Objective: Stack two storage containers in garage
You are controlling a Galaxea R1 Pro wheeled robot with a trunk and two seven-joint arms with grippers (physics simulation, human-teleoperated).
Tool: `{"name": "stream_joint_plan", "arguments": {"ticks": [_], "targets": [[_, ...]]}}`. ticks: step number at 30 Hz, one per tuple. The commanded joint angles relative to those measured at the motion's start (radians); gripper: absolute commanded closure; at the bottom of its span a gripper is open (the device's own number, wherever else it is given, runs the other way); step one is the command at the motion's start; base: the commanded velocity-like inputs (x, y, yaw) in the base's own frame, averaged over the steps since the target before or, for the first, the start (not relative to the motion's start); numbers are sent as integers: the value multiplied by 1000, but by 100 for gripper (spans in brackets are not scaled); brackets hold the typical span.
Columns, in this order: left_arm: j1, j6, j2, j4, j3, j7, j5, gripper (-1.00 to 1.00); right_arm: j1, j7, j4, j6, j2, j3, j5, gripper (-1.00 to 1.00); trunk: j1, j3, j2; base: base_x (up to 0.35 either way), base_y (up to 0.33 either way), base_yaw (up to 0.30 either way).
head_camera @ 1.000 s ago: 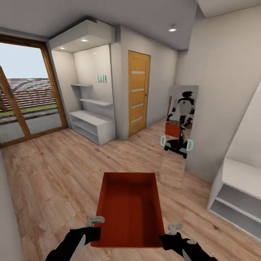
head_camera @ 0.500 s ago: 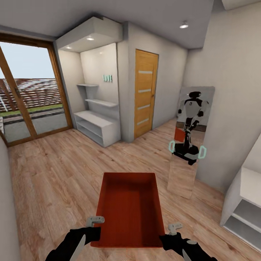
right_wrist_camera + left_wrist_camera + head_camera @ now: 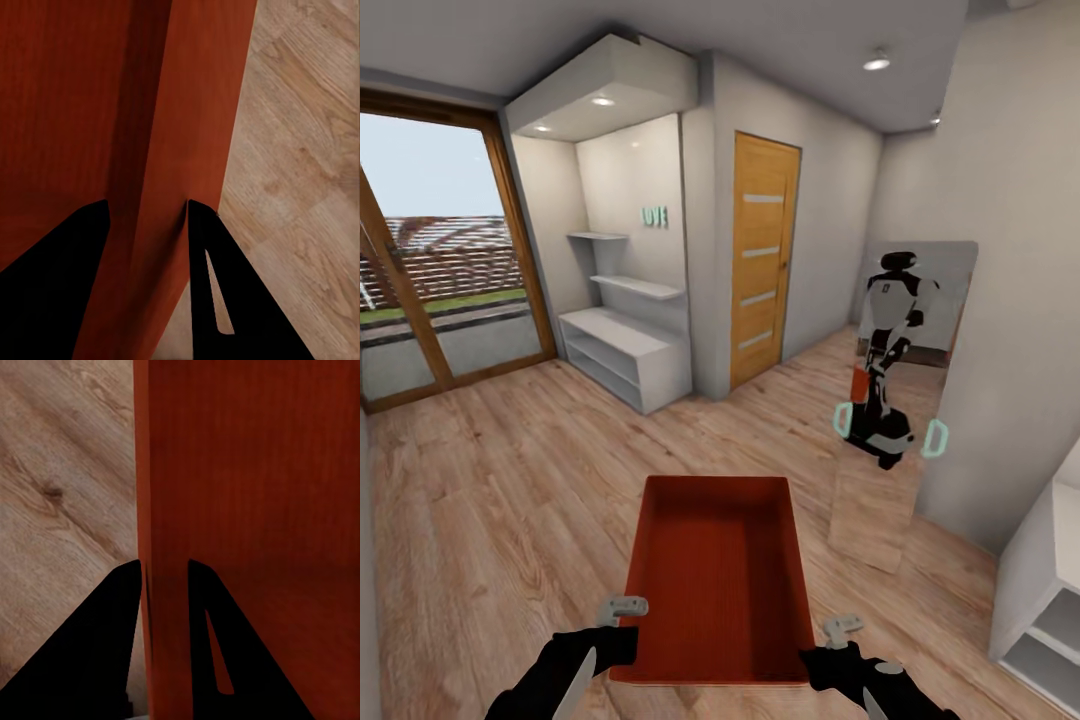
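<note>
Left tool (image 3: 163, 577) and right tool (image 3: 146, 214) each clench a long side wall of one orange-red bin (image 3: 715, 580), carried level between them above the wood floor (image 3: 490, 480), facing a mirror (image 3: 895, 400).

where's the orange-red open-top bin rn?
Head view: the orange-red open-top bin is low centre, carried above the light wood plank floor, gripped by the left gripper and right gripper.
</note>
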Motion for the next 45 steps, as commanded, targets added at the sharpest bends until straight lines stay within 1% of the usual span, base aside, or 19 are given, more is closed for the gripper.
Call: {"name": "stream_joint_plan", "arguments": {"ticks": [1,5,16,45], "targets": [[-2,5,-1,-4,71,48,14,100,0,16,-3,7,0,10,-17,100,1,-2,-2,325,0,0],[-2,5,0,-4,71,48,14,100,0,16,-2,7,0,10,-18,100,1,-2,-2,325,0,115],[-2,5,0,-4,71,48,14,100,0,16,-2,7,0,10,-18,100,1,-2,-2,325,0,240],[-2,5,0,-4,71,48,14,100,0,16,-2,7,0,10,-17,100,1,-2,-2,325,0,5]]}}
